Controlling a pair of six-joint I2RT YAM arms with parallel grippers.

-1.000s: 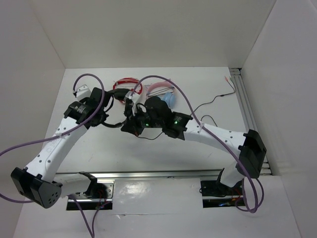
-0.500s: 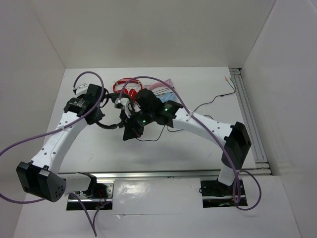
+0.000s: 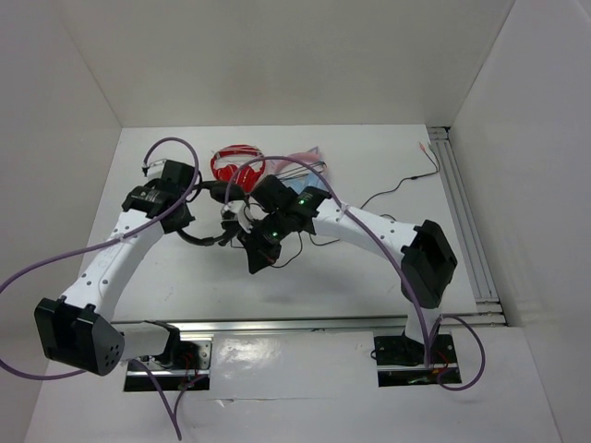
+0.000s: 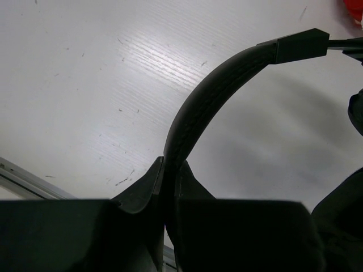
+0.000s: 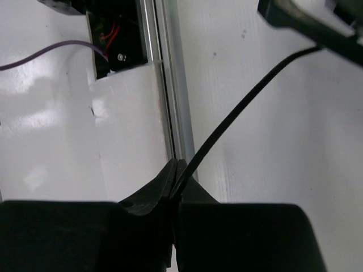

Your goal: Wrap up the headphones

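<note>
**Both grippers clamped: band in the left, cord in the right**

Room to move: the white table (image 3: 369, 268) is walled on three sides. A metal rail (image 5: 170, 85) runs just beyond the right gripper's (image 5: 176, 170) tips, with an arm base plate (image 5: 113, 39) and a purple lead (image 5: 45, 56) past it. Bare table lies to the right of those tips. Around the left gripper (image 4: 169, 170) the table is bare to the left and ahead. A rail edge (image 4: 22, 181) sits low on its left.

Left jaws: closed tight on the headband, no gap showing between finger faces and band. Right jaws: closed on the thin black cord (image 5: 238, 113), pinched at the very tips. The cord runs straight up and to the right from there.

The headphones (image 3: 203, 240) are all black. The headband (image 4: 210, 96) rises from the left jaws in a curve to the right, lifted off the table with its shadow below. The padded band ends in a squared collar with a thinner part past it. From above, the headphones hang between the left gripper (image 3: 185, 221) and the right gripper (image 3: 256, 260). Red headphones (image 3: 235, 161) and a pink pair (image 3: 305, 159) lie just beyond both grippers.
</note>
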